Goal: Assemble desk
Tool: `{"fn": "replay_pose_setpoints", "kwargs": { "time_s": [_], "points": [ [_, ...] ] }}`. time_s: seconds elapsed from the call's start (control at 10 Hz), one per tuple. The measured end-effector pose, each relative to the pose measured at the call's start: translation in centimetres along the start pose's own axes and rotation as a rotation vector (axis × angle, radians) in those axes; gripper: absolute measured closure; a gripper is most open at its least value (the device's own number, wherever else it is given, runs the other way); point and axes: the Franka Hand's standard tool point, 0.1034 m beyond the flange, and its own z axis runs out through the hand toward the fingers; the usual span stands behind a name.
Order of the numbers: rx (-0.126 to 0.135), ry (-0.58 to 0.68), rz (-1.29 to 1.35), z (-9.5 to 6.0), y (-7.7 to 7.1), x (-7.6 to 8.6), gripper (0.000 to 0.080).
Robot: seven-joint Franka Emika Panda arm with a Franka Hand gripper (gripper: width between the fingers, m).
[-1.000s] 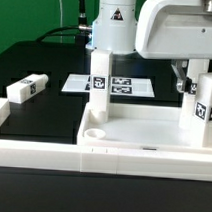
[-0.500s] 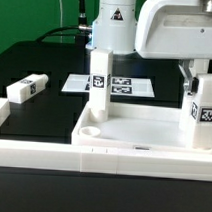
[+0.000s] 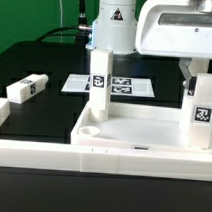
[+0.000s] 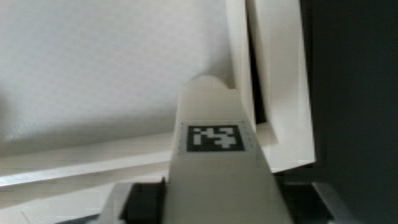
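Note:
The white tabletop (image 3: 143,124) lies rim up on the black table. One leg (image 3: 98,82) stands upright in its far corner on the exterior view's left. My gripper (image 3: 198,82) is shut on a second tagged leg (image 3: 202,110) and holds it upright at the tabletop's corner on the exterior view's right. In the wrist view this leg (image 4: 221,135) runs out from between my fingers (image 4: 217,208) down to the tabletop's corner (image 4: 125,90). A third leg (image 3: 27,89) lies loose on the table at the exterior view's left. The fourth leg stands upright in the tabletop's far corner on the exterior view's right, partly hidden behind the held leg.
The marker board (image 3: 125,86) lies flat behind the tabletop. A white border rail (image 3: 27,151) runs along the front and up the exterior view's left side, against the tabletop's corner. The arm's white base (image 3: 116,24) stands at the back.
The tabletop's near corner has shifted slightly toward the exterior view's left. The held leg has turned a little in place.

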Motion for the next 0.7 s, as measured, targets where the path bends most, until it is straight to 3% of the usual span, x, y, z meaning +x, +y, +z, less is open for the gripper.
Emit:
{"fn": "replay_pose_setpoints", "kwargs": {
  "time_s": [0.7],
  "points": [
    [-0.033, 0.011, 0.46, 0.0, 3.0, 1.0, 0.0505]
  ]
}}
